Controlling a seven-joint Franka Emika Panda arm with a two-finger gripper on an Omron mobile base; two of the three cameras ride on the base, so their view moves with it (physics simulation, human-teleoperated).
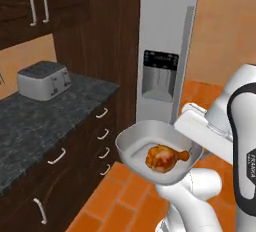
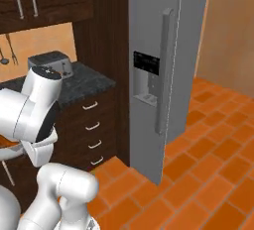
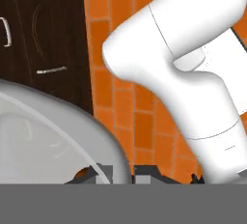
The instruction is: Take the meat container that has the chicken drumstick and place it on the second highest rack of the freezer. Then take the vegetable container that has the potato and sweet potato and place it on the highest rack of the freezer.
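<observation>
The meat container (image 1: 145, 138) is a pale grey bowl held in the air in front of the dark drawers. The chicken drumstick (image 1: 162, 158) lies inside it. My gripper (image 1: 192, 151) is shut on the bowl's right rim. In the hand view the gripper (image 3: 124, 172) pinches that grey rim (image 3: 72, 121) above the tiled floor. The freezer (image 1: 167, 51) stands just behind, its grey door with a black dispenser panel (image 2: 147, 64) facing me. Its racks are hidden behind the door. The vegetable container is out of view.
A dark stone counter (image 1: 30, 121) with a silver toaster (image 1: 44, 80) runs along the left, above drawers (image 1: 102, 136) with metal handles. Upper cabinets (image 1: 30, 6) hang over it. Orange tile floor (image 2: 198, 174) stretches to the right of the freezer.
</observation>
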